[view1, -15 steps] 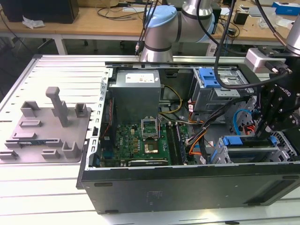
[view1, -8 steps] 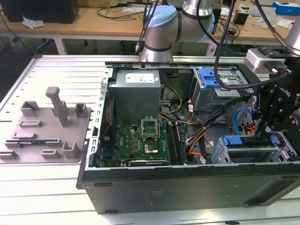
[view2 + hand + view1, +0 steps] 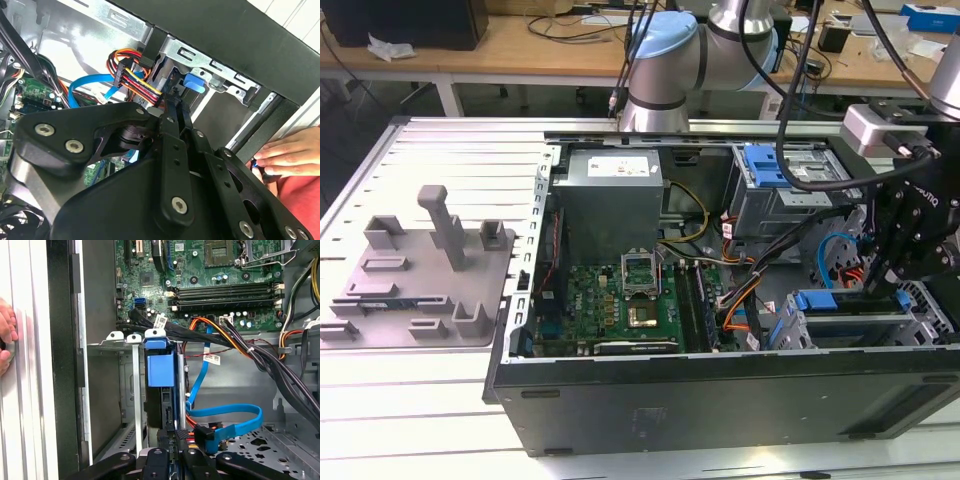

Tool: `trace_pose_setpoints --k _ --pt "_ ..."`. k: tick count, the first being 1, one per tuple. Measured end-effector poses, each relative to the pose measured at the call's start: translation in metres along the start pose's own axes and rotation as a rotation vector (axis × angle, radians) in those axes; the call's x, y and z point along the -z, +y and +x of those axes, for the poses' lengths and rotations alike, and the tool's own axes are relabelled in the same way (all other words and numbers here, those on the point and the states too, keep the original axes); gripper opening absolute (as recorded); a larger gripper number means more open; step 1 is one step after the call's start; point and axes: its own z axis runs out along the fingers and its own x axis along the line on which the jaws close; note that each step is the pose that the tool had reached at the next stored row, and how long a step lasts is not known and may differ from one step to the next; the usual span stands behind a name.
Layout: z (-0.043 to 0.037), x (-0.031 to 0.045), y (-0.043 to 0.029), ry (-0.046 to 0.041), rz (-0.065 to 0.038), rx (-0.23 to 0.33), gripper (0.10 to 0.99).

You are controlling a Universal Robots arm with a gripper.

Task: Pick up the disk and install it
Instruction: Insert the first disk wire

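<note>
Gripper [image 3: 882, 292] hangs inside the open computer case [image 3: 720, 400], at about 4 o'clock of the case in the exterior view, over the drive cage [image 3: 116, 339]. The disk [image 3: 161, 370] stands on edge in a slot of that cage, its blue carrier showing between the metal rails; in the first wrist view its near edge runs straight toward the gripper. I cannot tell whether the gripper is clamped on it or only close to it. My judgement is that the disk is partly seated and the step in hand is the insertion itself. To do it well I would keep the carrier square to the rails, push along the slot only, and watch for it binding on one side. The blue data cable [image 3: 225, 415] and the bundle of coloured power leads [image 3: 135, 80] lie just beside the slot and could snag. A person's hand [image 3: 287, 155] rests just outside the case wall, near the cage, so I go slowly. The case sits on a slatted metal table [image 3: 450, 150]. A grey fixture plate [image 3: 420, 270] lies at 9 o'clock, and cluttered wooden benches [image 3: 520, 45] stand at 12 o'clock behind the arm.
</note>
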Motion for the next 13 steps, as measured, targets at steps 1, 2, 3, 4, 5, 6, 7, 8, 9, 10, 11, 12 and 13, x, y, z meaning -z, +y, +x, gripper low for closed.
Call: trace_pose_setpoints --k 1,2,3,4,5,6,7,8,9,10,11,12,13 --pt "0.0001 0.0008 0.0 -0.0006 0.0 0.0 0.169" --pt "0.0002 0.0017 0.0 0.0001 0.0 0.0 0.169" --pt "-0.0001 0.0026 0.0 0.0018 0.0 0.0 0.169" --pt "-0.0008 0.0028 0.0 0.002 0.0 0.0 0.169" --pt "-0.0016 0.003 0.0001 0.0025 0.0 0.0 0.169" --pt "-0.0027 0.0031 0.0001 0.0027 0.0 0.0 0.169" --pt "-0.0028 0.0031 0.0001 0.0028 0.0 0.0 0.169" --pt "-0.0028 0.0031 0.0001 0.0028 0.0 0.0 0.169" --pt "-0.0029 0.0032 0.0001 0.0028 0.0 0.0 0.169" --pt "-0.0029 0.0034 0.0001 0.0027 0.0 0.0 0.169" --pt "-0.0028 0.004 0.0001 0.0027 0.0 0.0 0.169" --pt "-0.0027 0.0044 0.0001 0.0027 0.0 0.0 0.169" --pt "-0.0026 0.0048 0.0001 0.0027 0.0 0.0 0.169"
